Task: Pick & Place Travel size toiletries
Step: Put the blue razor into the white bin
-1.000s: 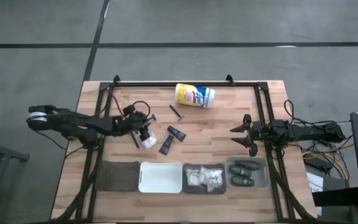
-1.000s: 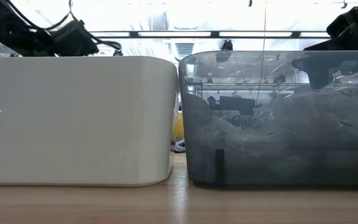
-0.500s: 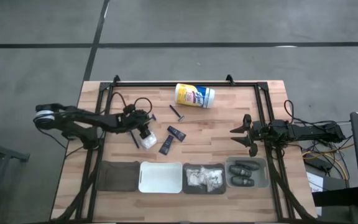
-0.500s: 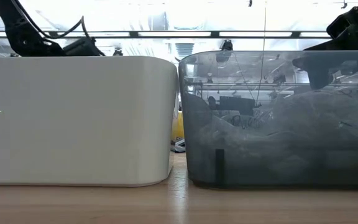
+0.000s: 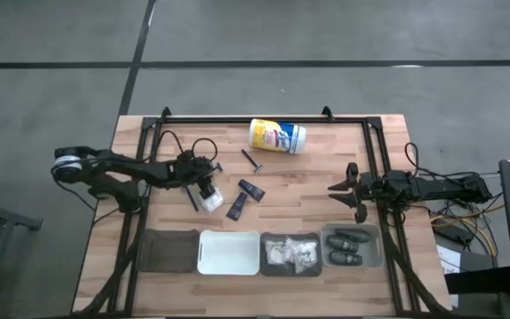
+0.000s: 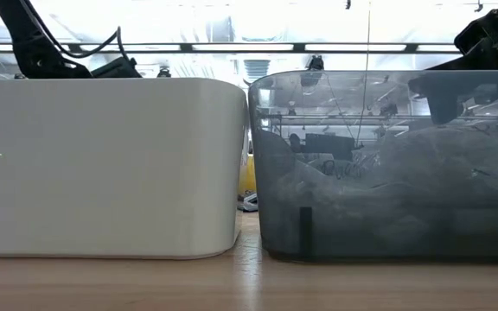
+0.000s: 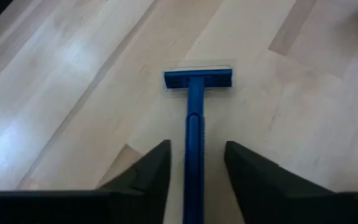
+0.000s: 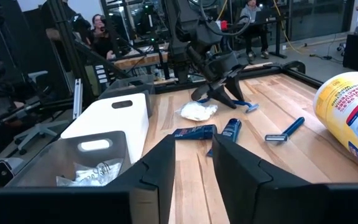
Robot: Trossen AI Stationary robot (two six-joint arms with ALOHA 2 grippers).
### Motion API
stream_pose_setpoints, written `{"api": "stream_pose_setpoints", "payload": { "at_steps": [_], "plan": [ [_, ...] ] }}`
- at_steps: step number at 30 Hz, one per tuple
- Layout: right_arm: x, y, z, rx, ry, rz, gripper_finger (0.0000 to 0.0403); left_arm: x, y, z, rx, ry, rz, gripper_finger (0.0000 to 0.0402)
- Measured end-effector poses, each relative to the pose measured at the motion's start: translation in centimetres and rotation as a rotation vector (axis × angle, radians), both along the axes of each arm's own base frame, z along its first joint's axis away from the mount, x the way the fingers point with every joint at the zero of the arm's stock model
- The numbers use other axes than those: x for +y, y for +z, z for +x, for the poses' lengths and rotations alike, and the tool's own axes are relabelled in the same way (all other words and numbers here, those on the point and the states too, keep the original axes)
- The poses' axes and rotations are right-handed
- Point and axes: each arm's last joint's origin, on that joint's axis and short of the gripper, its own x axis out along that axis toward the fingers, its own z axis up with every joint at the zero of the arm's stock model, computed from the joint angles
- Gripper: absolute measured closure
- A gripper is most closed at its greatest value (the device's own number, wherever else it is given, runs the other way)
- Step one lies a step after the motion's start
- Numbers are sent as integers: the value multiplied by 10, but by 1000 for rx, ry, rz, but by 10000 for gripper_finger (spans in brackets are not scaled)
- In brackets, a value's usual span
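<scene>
**A:** Where is the razor?

**B:** I see a blue razor [image 7: 194,130] flat on the table [image 5: 326,173], its handle running between the fingers of my left hand [image 7: 194,177]. The fingers [image 7: 151,171] stand apart on either side of the handle, so that hand is open, low over the wood. From the right wrist I see the same hand [image 8: 219,93] straddling it, with a white packet [image 8: 197,111] just beside.

**A:** And from above?

**B:** The left hand [image 5: 204,173] sits left of centre on the table, over the packet [image 5: 211,202]. Two black tubes [image 5: 244,198] lie near it toward the middle, and a second razor [image 5: 253,161] lies apart from them, nearer the canister [image 5: 278,136] at the far edge.

**A:** The bins?

**B:** Four in a row on the near edge: a dark bin [image 5: 168,251], a white bin [image 5: 228,252], a grey bin [image 5: 290,254] with packets in it, and a clear bin [image 5: 352,246] holding several dark pods [image 5: 345,241]. The low view gives me only the white bin [image 6: 102,168] and the grey one [image 6: 387,164] side by side.

**A:** The right hand?

**B:** My right hand [image 5: 348,192] hovers just beyond the clear bin, fingers [image 8: 160,168] spread open, holding nothing.
</scene>
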Motion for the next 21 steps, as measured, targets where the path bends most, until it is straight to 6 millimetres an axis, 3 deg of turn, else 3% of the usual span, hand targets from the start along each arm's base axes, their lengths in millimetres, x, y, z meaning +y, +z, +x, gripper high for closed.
{"api": "stream_pose_setpoints", "payload": {
  "at_steps": [9, 21],
  "plan": [
    [0, 0, 0, 0, 0, 0, 334, 0, 0, -1, 4, -7, 1, 370],
    [0, 0, 0, 1, 0, 0, 364, 0, 3, 0, -44, 35, -3, 364]
  ]
}}
